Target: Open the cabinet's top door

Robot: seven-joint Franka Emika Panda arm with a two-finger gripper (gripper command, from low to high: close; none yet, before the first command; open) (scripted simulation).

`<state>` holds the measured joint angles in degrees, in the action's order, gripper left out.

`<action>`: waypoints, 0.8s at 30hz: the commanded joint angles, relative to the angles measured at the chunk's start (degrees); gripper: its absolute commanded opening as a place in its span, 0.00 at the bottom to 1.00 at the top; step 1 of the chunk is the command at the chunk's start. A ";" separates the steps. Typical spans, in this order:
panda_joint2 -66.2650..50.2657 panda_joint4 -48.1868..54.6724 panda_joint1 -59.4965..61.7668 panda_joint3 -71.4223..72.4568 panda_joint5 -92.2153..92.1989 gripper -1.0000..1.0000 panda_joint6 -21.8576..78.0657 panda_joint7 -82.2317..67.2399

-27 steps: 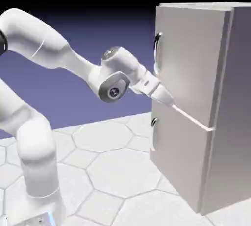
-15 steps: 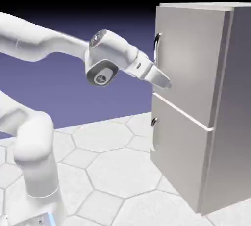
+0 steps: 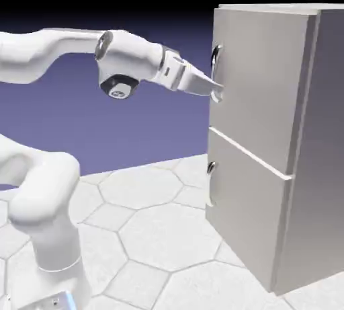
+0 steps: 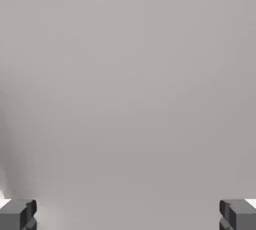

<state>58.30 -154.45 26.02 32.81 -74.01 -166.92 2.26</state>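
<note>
Currently, the tall light-grey metallic cabinet [image 3: 269, 134] stands at the right of the exterior view on the white hexagon-tiled floor [image 3: 154, 235]. Its front carries two panels. The taller flat grey top door [image 3: 259, 80] sits flush with the cabinet front, closed, and a thin pale seam separates it from the shorter lower door [image 3: 245, 208] beneath. A curved silver bar handle [image 3: 215, 66] runs upright along the left edge of the top door; a smaller handle [image 3: 211, 167] sits near the upper left corner of the lower door.

The white robot arm [image 3: 54, 53] extends roughly level from the left toward the cabinet. Its two-finger gripper [image 3: 213, 89] points at the top door and lies just beside the lower end of the bar handle; contact cannot be determined from this view.

In the hand view, plain grey door surface fills the field. The gripper [image 4: 128, 214] stands fully spread: one grey fingertip [image 4: 17, 214] shows at each bottom corner, and nothing lies between them.
</note>
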 commanded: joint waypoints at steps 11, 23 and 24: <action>9.50 2.43 9.89 12.16 -27.42 1.00 2.62 -14.89; 19.86 5.08 20.69 25.42 -57.33 1.00 5.49 -31.14; 20.02 5.12 20.85 25.61 -57.77 1.00 5.53 -31.37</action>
<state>78.32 -149.33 46.87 58.43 -131.78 -161.40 -29.11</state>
